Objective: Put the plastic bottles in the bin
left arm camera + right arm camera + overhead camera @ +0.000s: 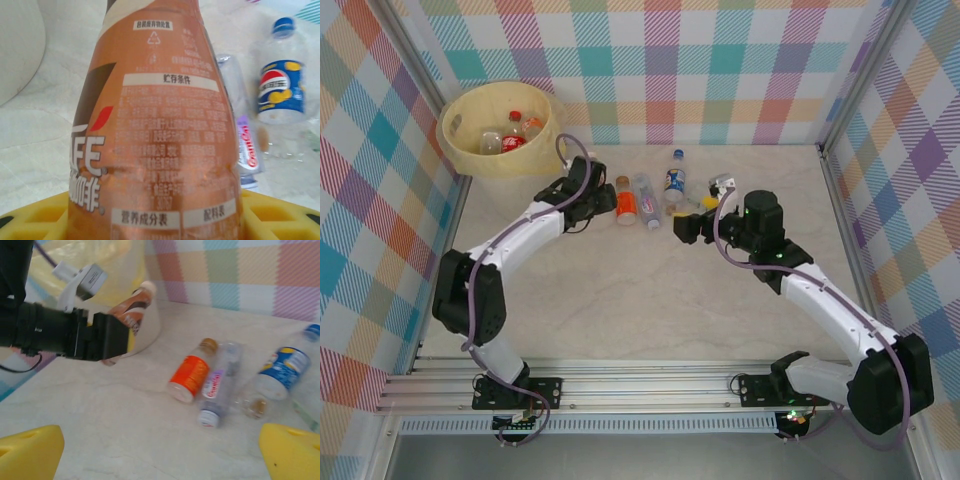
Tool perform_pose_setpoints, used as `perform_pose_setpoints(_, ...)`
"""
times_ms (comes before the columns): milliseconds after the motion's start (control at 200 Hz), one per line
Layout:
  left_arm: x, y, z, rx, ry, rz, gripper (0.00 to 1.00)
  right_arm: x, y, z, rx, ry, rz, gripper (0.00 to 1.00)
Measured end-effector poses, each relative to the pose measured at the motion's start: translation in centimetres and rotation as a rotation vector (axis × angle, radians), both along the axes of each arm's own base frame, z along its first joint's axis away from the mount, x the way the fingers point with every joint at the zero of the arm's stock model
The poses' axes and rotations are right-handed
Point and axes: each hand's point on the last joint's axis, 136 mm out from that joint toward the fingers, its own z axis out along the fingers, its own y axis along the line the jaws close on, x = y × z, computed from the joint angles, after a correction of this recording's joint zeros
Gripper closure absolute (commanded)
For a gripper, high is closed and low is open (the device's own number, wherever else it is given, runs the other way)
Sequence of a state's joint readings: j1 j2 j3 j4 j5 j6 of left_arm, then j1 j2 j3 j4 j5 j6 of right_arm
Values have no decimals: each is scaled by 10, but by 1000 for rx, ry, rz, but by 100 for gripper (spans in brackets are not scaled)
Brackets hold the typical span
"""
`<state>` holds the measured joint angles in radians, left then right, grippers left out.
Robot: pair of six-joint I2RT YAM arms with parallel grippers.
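Bright, even light is falling from above, casting only faint, soft shadows on the pale marbled worktop [620, 310]. In the left wrist view the brown-labelled plastic bottle [160, 140] is looming close and slightly soft, while the blue-labelled clear bottle [281, 85] behind it is blurring and washing out.

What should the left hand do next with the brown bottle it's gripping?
Probably lift it and swing it back and to the left until it hangs over the bin's opening, and only then open. The left hand is closed on the brown bottle, which sits beside the bin and outside its rim. Releasing here would likely drop it on the table.
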<state>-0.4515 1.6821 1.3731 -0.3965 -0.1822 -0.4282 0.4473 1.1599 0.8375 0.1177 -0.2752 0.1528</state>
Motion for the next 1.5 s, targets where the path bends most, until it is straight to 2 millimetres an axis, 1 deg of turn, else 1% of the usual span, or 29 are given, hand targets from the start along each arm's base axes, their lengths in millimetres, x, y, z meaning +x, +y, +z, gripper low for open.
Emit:
perform_pose_setpoints(110, -5, -2, 19, -4, -27, -40, 57, 0, 10, -4, 17, 11, 49, 0)
perform_pose_setpoints(225, -3, -5, 47, -20, -82, -69, 57, 2, 17, -7, 39, 25, 73, 0)
perform_pose_setpoints(380, -1, -5, 87, -50, -164, -104, 58, 7, 16, 0, 69, 22, 46, 0)
perform_pose_setpoints(445, 2, -3, 109, -62, -210, -107, 58, 12, 13, 3, 73, 19, 12, 0)
perform_pose_setpoints(540, 8, 9, 138, -68, -275, -92, 58, 18, 8, 7, 73, 6, -32, 0)
perform_pose_setpoints(620, 14, 22, 158, -69, -323, -70, 57, 21, 4, 6, 74, 11, -60, 0)
perform_pose_setpoints(730, 22, 39, 177, -63, -370, -46, 58, 24, 1, 6, 72, 14, -86, 0)
perform_pose_setpoints(970, 37, 83, 219, -35, -459, 62, 57, 29, -6, 2, 54, 20, -136, 0)
perform_pose_setpoints(1055, 40, 97, 227, -11, -479, 96, 57, 30, -8, 0, 48, 22, -151, 0)
perform_pose_setpoints(1105, 44, 106, 227, 12, -486, 112, 56, 31, -8, 0, 46, 24, -154, 0)
perform_pose_setpoints(1150, 49, 119, 225, 39, -489, 138, 56, 31, -9, -1, 42, 28, -159, 0)
perform_pose_setpoints(1225, 61, 142, 215, 85, -476, 181, 56, 31, -10, -1, 35, 33, -163, 0)
perform_pose_setpoints(1375, 89, 190, 187, 165, -416, 263, 56, 31, -13, -1, 20, 34, -176, 0)
perform_pose_setpoints(1445, 101, 206, 179, 192, -397, 287, 56, 30, -15, -2, 7, 33, -183, 0)
perform_pose_setpoints(1500, 109, 215, 175, 210, -386, 296, 56, 30, -17, -1, 0, 29, -190, 0)
